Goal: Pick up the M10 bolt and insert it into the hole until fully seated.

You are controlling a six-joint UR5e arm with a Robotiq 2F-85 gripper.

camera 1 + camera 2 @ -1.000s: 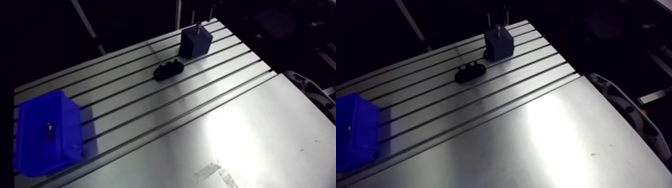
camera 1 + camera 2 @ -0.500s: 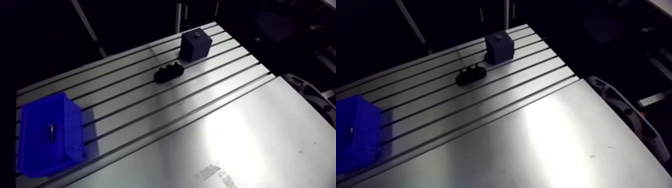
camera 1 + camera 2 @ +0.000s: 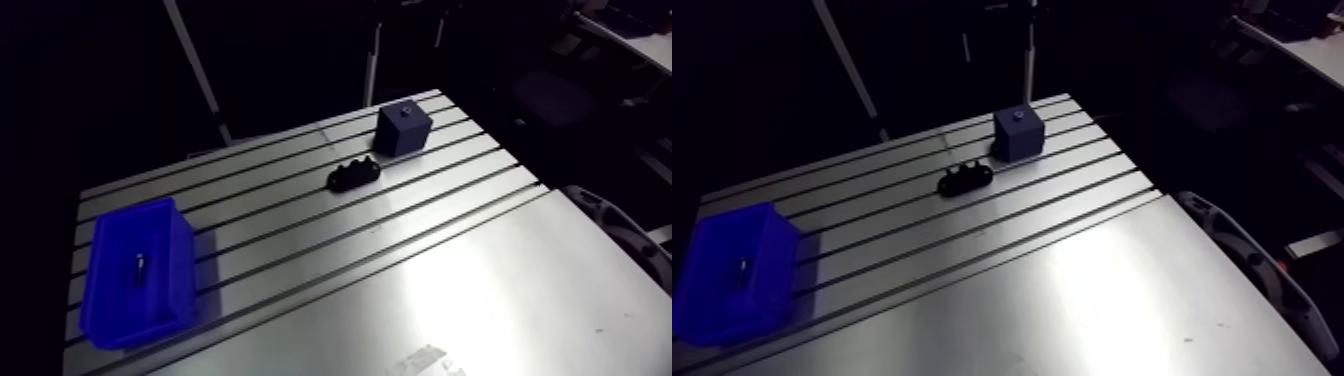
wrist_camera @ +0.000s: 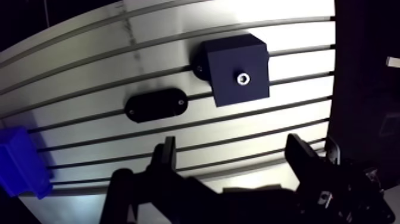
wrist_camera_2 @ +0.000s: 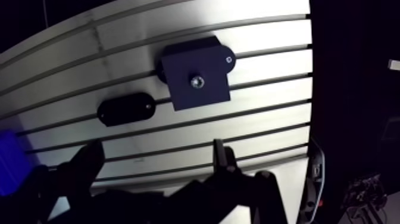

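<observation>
Pincer [image 4: 231,149], open and empty, hangs clear of the block [image 4: 226,59]; we judge its bolt [image 4: 242,78] seated, needing no grip.

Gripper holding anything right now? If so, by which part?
Nothing. The gripper is open, with nothing between its fingers. A bolt head shows in the top of the dark block, ahead of the gripper.

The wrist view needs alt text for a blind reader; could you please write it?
A dark blue block with a shiny bolt head in its top hole sits on the slotted table ahead of the open, empty hand. A black oval part lies beside the block, and the corner of a blue bin shows farther along.
</observation>
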